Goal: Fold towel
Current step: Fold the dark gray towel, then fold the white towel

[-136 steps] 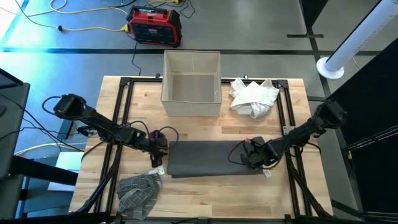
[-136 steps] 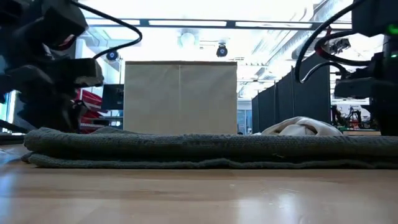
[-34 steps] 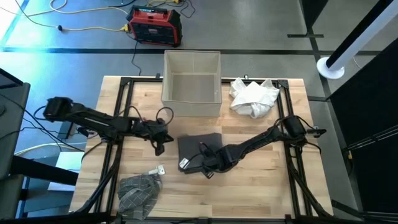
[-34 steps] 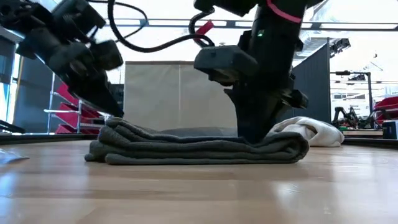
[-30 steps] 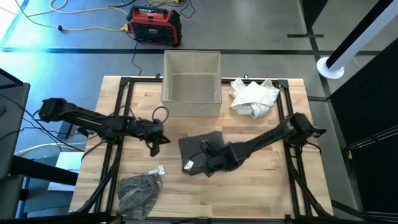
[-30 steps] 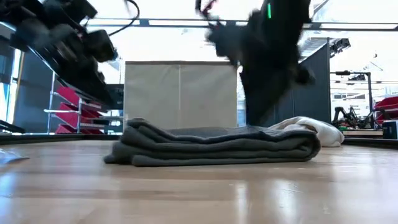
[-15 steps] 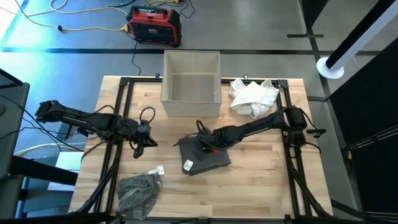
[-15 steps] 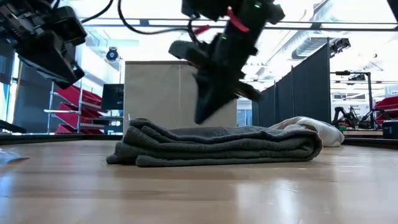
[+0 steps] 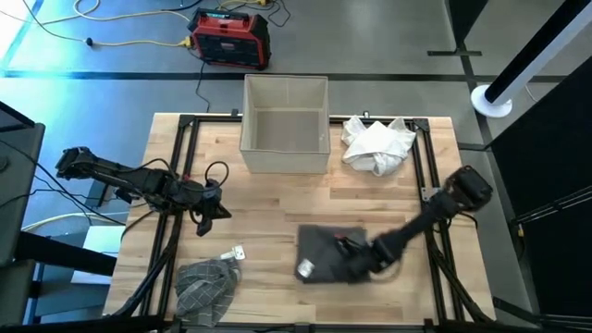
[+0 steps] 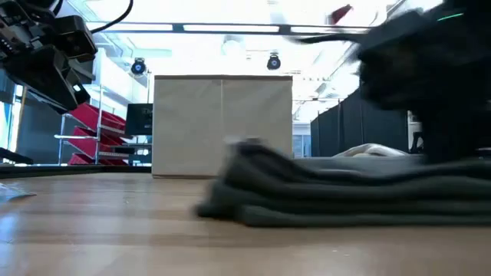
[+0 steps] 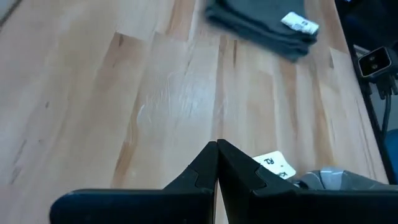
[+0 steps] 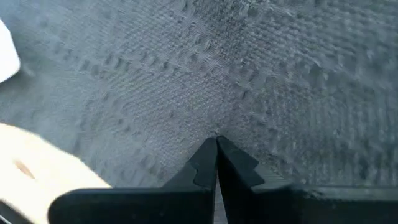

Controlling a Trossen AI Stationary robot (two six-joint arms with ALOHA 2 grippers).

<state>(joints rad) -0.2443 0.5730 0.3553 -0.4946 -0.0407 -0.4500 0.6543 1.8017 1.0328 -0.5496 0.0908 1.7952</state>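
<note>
The right gripper (image 9: 356,262) – fingers closed – presses on the folded towel (image 9: 326,253); the left gripper (image 9: 209,218), also closed, hovers well apart.

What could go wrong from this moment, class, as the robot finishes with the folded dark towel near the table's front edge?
1. The right gripper, shut, presses on the folded dark towel; dragging further could likely skew or undo the layers.
2. The towel lies near the table's front edge, so another push might slide it off.
3. The left gripper is shut and apart from the towel, so nothing steadies its other side.
</note>
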